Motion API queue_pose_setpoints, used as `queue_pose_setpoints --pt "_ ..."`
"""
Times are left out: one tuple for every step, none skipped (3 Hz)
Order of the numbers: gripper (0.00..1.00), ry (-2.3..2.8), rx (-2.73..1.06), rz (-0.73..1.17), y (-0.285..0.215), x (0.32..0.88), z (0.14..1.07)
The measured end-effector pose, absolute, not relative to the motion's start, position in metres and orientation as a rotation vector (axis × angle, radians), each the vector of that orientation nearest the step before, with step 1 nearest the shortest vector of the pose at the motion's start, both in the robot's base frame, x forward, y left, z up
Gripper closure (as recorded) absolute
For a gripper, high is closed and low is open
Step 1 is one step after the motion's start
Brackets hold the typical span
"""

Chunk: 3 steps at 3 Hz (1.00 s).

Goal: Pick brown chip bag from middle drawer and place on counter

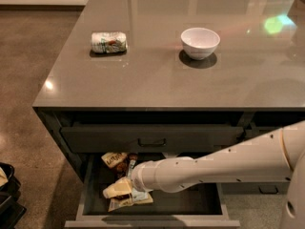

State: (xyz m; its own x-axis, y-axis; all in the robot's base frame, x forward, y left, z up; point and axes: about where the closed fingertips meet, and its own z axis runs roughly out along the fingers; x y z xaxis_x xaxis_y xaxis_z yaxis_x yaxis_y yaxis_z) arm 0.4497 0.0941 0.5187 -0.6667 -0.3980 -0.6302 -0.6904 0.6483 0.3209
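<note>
The counter (pixel 162 82) is seen from above, and two items are noted on it: a white-and-green can (pixel 109 42) lying on its side towards the left, and a white bowl (pixel 200 42) standing upright near the middle, well apart from the can. A green reflection (pixel 276 24) is recorded on the glossy top at the far right. Below the counter edge, the upper drawer (pixel 152 138) is found closed, its slot handle visible. The middle drawer (pixel 153 221) beneath it is pulled out, and the brown chip bag (pixel 125 169) is located inside it at the left end, lying on the dark floor with one pale end towards the back and the other towards the front rim. The white arm (pixel 219 168) is extended from the right across the drawer opening, and much of the bag's middle is covered by it. The gripper (pixel 132 188) is placed low in the drawer at the bag's front portion, apparently in contact with it; whether it is open or closed on the bag cannot be determined, since it is masked by the wrist housing. A dark object (pixel 7 194) is noted on the floor at the left edge.
</note>
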Motion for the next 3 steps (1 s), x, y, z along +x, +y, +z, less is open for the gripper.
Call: queue_pose_setpoints --pt "0.0 2.397 -0.733 0.874 0.094 0.452 0.474" --pt "0.0 2.48 -0.639 0.901 0.092 0.446 0.428" --pt "0.0 2.545 -0.606 0.831 0.09 0.442 0.395"
